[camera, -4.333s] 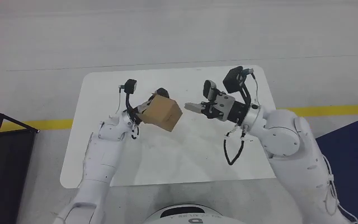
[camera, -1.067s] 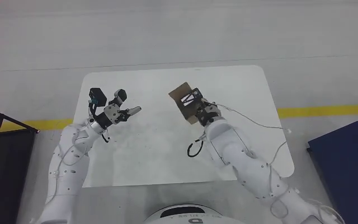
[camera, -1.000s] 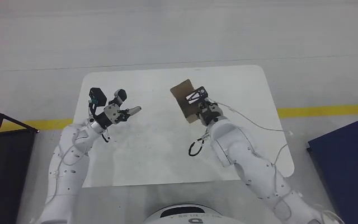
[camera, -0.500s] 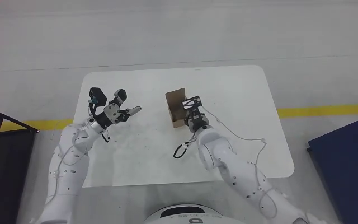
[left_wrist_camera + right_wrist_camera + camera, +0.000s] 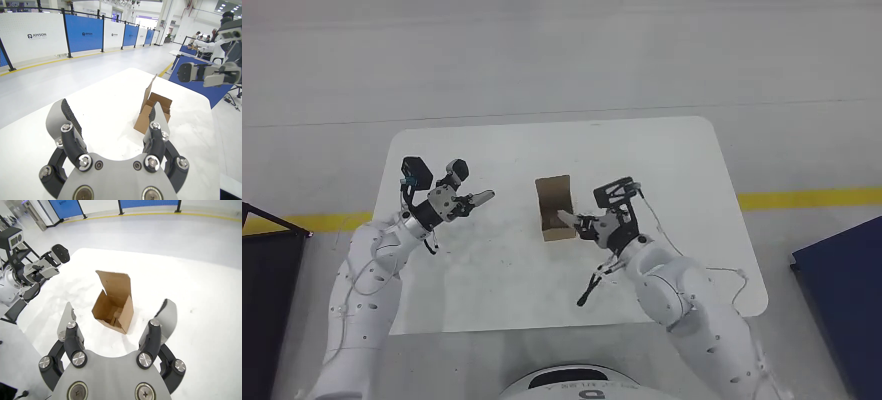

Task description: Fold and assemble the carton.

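Cardboard no longer hung in the air: the carton (image 5: 554,207), which the right gripper (image 5: 118,305) had carried above the table (image 5: 672,160) a second earlier, stood upright near the table's middle, its top open and one tall flap (image 5: 113,281) raised. The right gripper had let go and drawn back towards the robot. Its jaws were spread wide and held nothing, and the carton sat just beyond them. From above one finger of the gripper overlapped the carton's open top, though contact could not be judged. The left gripper (image 5: 109,106) had kept its place well apart on the carton's other side, raised over the table, jaws likewise wide open and empty. Four seconds earlier it had been the one holding the carton aloft.
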